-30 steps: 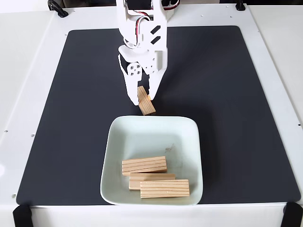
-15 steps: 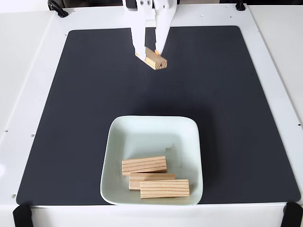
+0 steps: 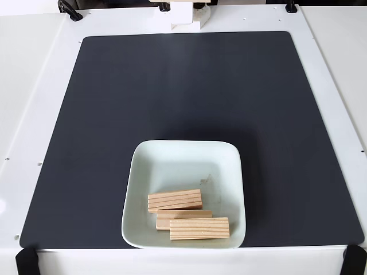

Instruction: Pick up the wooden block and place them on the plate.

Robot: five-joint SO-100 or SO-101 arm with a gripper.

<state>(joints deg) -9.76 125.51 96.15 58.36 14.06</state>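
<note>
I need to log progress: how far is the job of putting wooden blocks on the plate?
Three wooden blocks already lie on the plate, near its front edge. No claw or carried block appears in the fixed view, and the black mat holds no loose block. At least one more remains, held in the claw.

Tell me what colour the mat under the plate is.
Matte black mat, seen in the fixed view beneath the plate.

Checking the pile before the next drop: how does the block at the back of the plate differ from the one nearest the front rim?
The back block lies slightly tilted, its right end higher in the fixed view; the front block lies level. The back block sits further left and rests on the plate floor, apart from the front block; the front block overlaps a middle block, seemingly resting partly on it. Both are light-tan wood, similar in size, with lengthwise grain.
</note>
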